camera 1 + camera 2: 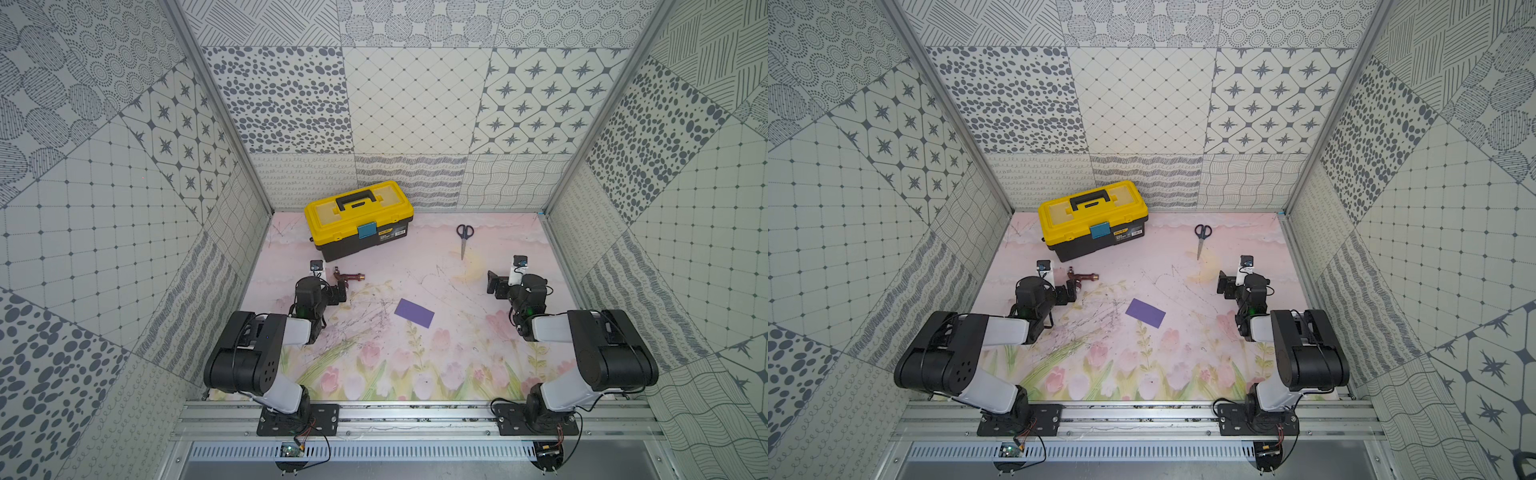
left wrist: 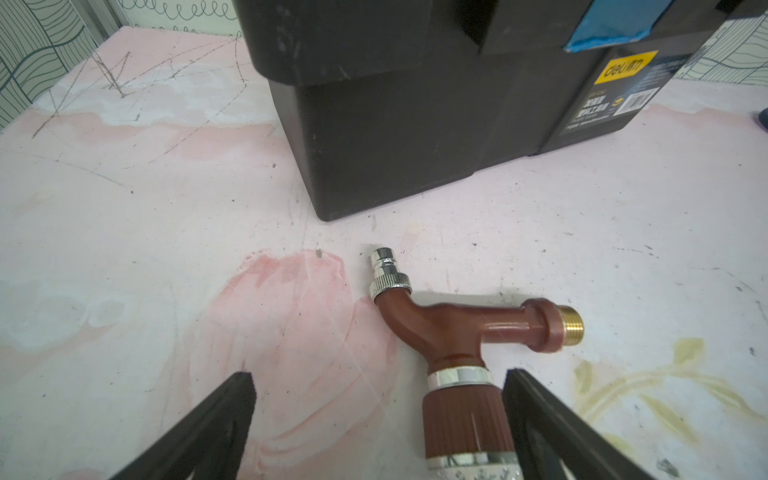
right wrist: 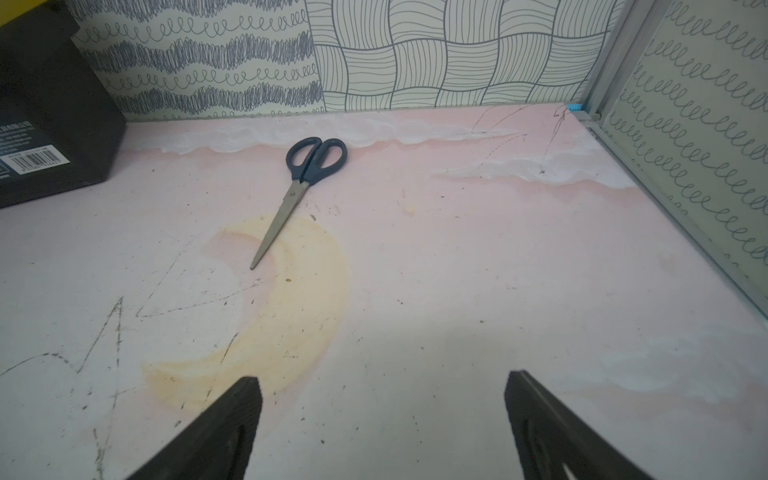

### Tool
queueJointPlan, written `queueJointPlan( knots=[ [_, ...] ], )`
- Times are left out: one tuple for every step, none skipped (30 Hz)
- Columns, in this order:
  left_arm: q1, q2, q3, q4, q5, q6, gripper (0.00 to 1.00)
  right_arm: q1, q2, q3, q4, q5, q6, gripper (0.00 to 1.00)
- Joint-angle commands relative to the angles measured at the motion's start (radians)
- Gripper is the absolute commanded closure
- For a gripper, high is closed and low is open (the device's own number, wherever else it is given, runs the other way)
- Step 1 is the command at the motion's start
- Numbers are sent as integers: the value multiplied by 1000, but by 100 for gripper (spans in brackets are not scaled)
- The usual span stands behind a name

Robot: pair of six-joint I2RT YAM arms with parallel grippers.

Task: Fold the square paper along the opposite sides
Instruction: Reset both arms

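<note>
the purple paper (image 1: 414, 313) lies flat in the middle of the bench (image 1: 457, 365), a half-width rectangle with its long axis running 10 to 4 o'clock. from your left gripper (image 1: 341, 291) it sits at about 4 o'clock, and from your right gripper (image 1: 494, 284) at about 8. the left looks slightly nearer. both grippers are spread wide and hold nothing, though a tap (image 2: 465, 332) lies loose between the left one's jaws.

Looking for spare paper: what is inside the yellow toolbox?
Its inside cannot be seen: the toolbox has its yellow lid shut, covering the contents. On top only its black handle shows. The one purple paper in view lies on the mat, apart from it.
</note>
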Motion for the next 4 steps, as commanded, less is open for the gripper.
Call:
queueJointPlan(
  knots=[
    [9, 2, 5, 33, 16, 16, 2, 4, -5, 20, 26, 6, -9, 3],
    [10, 2, 5, 33, 16, 16, 2, 4, -6, 20, 27, 7, -10, 3],
    [11, 2, 6, 33, 17, 15, 2, 6, -6, 18, 29, 8, -10, 3],
    [10, 2, 5, 33, 16, 16, 2, 5, -6, 18, 29, 7, -10, 3]
  ],
)
